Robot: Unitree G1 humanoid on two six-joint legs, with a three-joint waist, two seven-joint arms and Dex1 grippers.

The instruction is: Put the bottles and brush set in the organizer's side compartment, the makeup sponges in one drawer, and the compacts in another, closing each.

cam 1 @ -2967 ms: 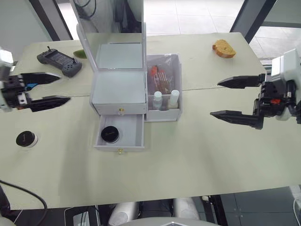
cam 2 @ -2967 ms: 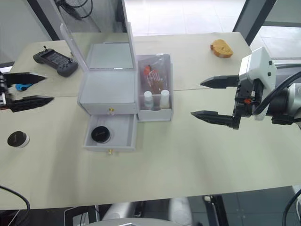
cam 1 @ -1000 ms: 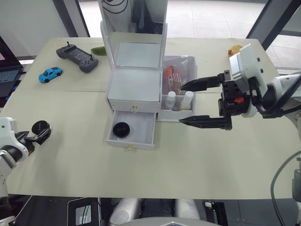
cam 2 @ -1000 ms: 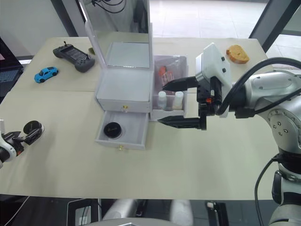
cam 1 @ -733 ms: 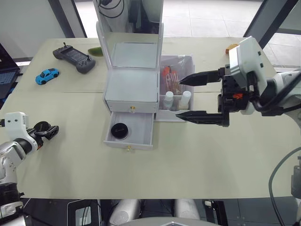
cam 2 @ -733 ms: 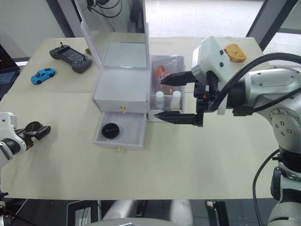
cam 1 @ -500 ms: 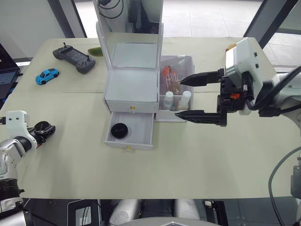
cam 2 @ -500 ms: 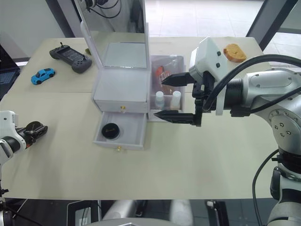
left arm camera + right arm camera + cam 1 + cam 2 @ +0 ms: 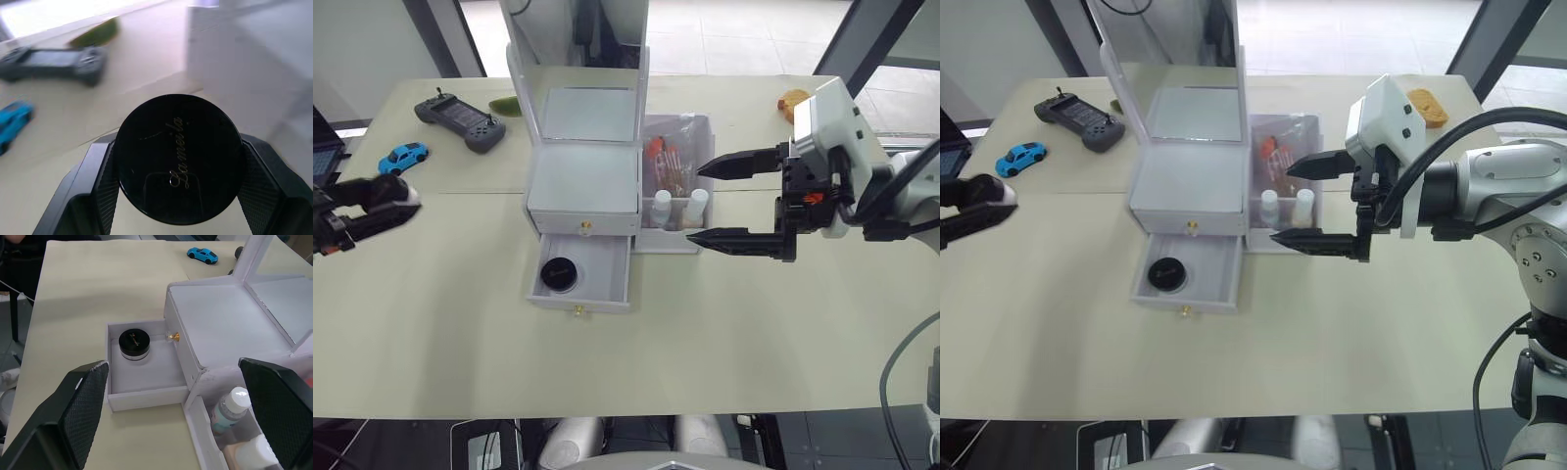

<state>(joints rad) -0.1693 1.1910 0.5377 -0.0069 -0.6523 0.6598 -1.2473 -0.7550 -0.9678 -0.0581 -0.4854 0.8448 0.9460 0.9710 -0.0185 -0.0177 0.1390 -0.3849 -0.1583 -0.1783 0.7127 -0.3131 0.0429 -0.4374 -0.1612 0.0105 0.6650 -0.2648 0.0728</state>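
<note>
My left end effector (image 9: pixel 178 161) pinches a compact (image 9: pixel 179 157) by its rim, black top facing the wrist camera, held above the table (image 9: pixel 724 333) at about 9 o'clock from the organizer (image 9: pixel 584 186). My right end effector (image 9: pixel 697 203) is spread wide, hovering at the organizer's 3 o'clock, just beside the side compartment (image 9: pixel 678 176), where the bottles (image 9: pixel 678 206) and brush set (image 9: pixel 666 162) sit. The lower drawer (image 9: pixel 579 279) is pulled out with the other compact (image 9: pixel 556 274) inside; the upper drawer (image 9: pixel 581 225) is closed
</note>
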